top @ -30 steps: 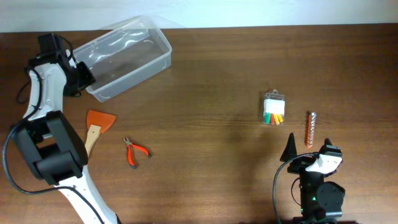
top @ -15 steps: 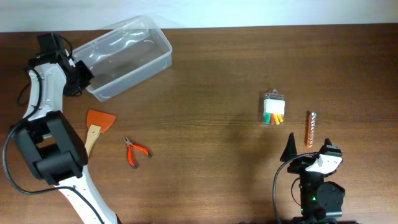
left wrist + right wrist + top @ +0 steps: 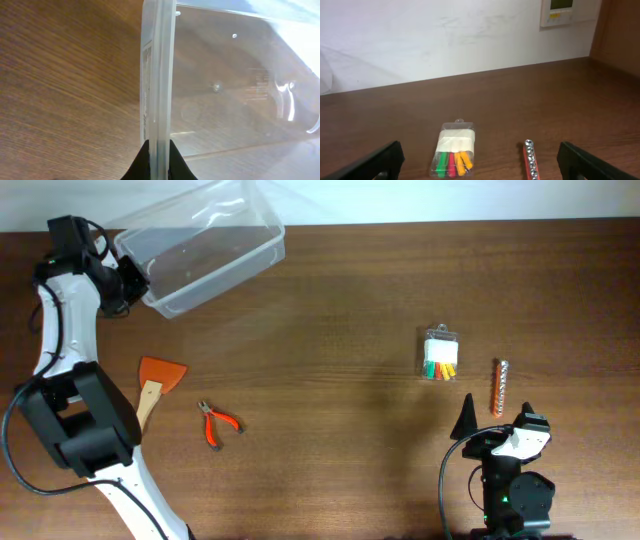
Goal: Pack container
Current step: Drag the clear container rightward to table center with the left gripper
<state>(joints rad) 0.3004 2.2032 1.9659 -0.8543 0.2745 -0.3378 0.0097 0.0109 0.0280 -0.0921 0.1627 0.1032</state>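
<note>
Dark wood counter (image 3: pixel 350 300), white wall (image 3: pixel 445 35) behind, and there's movement at the far-left corner! The container (image 3: pixel 200 250) sat flat on the counter half a second ago; now it's up off the wood, looming larger in the overhead view, and its far rim has swung out past the far edge. The left gripper (image 3: pixel 128 283) has its jaws clamped on the container's left end wall, and the left wrist view shows that clear wall standing straight up between them. Nothing inside it yet.

The right gripper (image 3: pixel 497 423) hasn't budged at the near-right, jaws wide apart and empty. Just beyond it lie the packet (image 3: pixel 440 355) and the bit strip (image 3: pixel 500 387). The pliers (image 3: pixel 218 423) and scraper (image 3: pixel 155 385) wait near the left edge.

My read: this lift is a reposition, bringing the container closer to the goods. Packing proper hasn't started, and a one-end grip on a big tub could let it swing.
</note>
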